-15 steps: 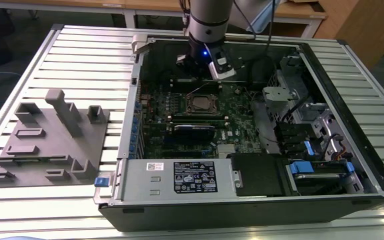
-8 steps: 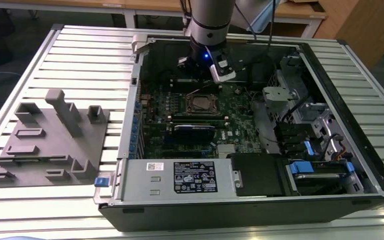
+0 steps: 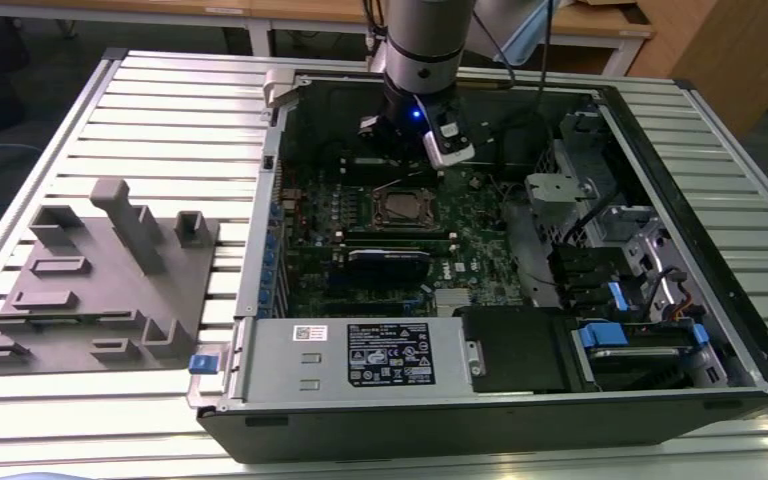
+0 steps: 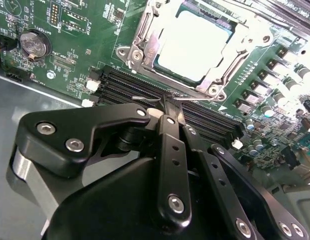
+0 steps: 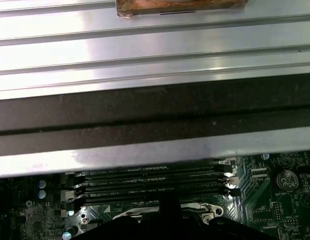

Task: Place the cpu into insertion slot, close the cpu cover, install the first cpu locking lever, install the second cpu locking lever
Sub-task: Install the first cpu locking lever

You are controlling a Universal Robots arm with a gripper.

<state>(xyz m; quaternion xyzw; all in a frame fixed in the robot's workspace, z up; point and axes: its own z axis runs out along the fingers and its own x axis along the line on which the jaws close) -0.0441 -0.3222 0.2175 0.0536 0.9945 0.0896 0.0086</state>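
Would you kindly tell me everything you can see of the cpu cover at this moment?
The cpu cover is a thin, shiny silver metal frame with a square window cut-out. It appears to lie flat on the green motherboard, and the pale silvery top of the cpu shows through its window. Screw heads sit by its corners. The claw hangs beside it, over the black memory slots; I cannot tell whether it touches the frame.
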